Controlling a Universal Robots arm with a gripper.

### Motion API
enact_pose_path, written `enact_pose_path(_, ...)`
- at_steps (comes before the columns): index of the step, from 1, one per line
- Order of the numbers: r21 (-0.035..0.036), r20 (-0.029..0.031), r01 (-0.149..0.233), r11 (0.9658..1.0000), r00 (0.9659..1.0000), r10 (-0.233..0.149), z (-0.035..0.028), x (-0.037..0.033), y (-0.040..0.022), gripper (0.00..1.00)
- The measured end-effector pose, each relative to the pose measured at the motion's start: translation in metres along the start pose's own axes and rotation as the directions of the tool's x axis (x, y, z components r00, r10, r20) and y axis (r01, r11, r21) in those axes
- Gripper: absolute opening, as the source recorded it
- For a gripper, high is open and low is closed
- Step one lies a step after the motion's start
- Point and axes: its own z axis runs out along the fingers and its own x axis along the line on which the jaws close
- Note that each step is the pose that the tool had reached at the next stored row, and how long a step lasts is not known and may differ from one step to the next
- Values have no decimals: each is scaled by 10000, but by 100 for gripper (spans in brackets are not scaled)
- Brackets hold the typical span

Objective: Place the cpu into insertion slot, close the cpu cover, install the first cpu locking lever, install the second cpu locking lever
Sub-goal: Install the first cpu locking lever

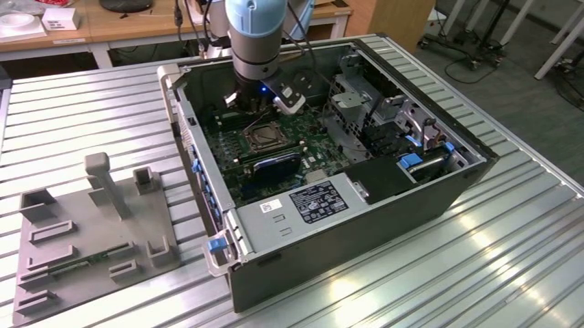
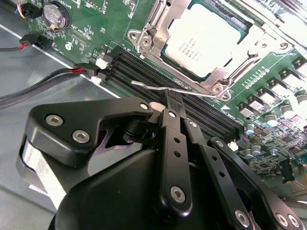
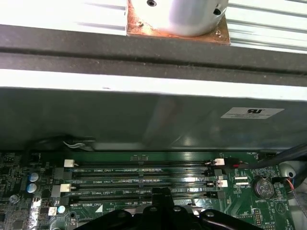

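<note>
Where the arm point(image 1: 260, 34) stands inside the open case point(image 1: 383, 212), the slot point(image 1: 264, 137) sits just beside its lower end, a dark square in a silvery frame. The arm's bulk shadows that spot, and little more can be made out from the exterior view.

The second wrist view is clearer. The cpu point(image 2: 206, 38) lies flat in the slot, pale top up. The cover point(image 2: 252, 45) is down around it, with its far edge cut off by the picture's border.

The gripper point(image 2: 173, 96) has its fingers point(image 2: 169, 112) drawn together with no real gap and nothing clamped between them. The tips meet a thin wire lever point(image 2: 148, 85), which runs along the side of the socket nearest the memory slots point(image 2: 206, 115). The lever crosses right at the tips; whether it touches them or sits a hair apart cannot be told. It does not look latched, since its free end is out over the memory slots.

In the first wrist view, the fingertips poke up over the memory slots with the grey case wall behind them. The linkage is cut off, and a coin cell point(image 3: 263, 188) sits off to one side.
</note>
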Motion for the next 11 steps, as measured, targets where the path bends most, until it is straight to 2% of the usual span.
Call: enact_pose_path(11, 1, 2, -5, 10000, 10000, 5, 39, -10, -14, 11)
